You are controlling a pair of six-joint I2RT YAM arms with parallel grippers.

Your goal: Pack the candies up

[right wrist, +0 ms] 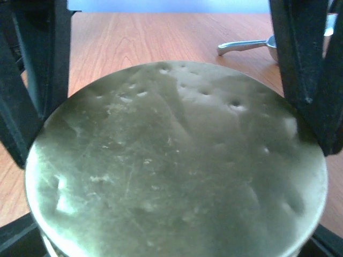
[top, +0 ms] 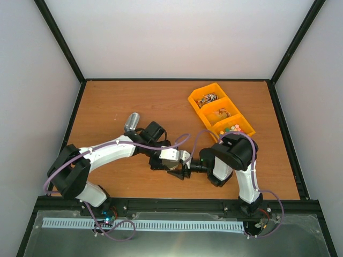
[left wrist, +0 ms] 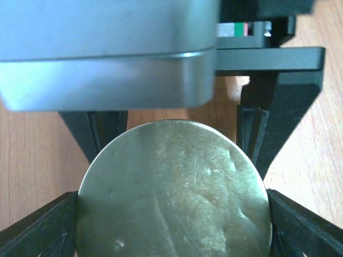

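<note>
Candies [top: 221, 113] sit in the middle compartment of a yellow three-part tray [top: 193, 99], which lies on the tabletop [top: 118, 101] behind and to the right of a round metal tin [right wrist: 177, 176]. The compartments on either side of it hold other small pieces, those in the nearer one mixed in colour.

Both arms meet at the tin near the middle of the tabletop. The left tool [left wrist: 171, 225] is spread wide, its two black fingers [left wrist: 37, 230] pressed against opposite sides of the tin's rim, so it has hold of the tin. The right tool [right wrist: 171, 144] comes at the tin from the other side, its jaws also wide and straddling the tin. Its fingers [right wrist: 305, 69] stand just beside the rim, and I cannot tell whether they press on it.

A metal scoop [top: 132, 121] lies on the bare wood behind and to the left of the tin, well apart from it.
</note>
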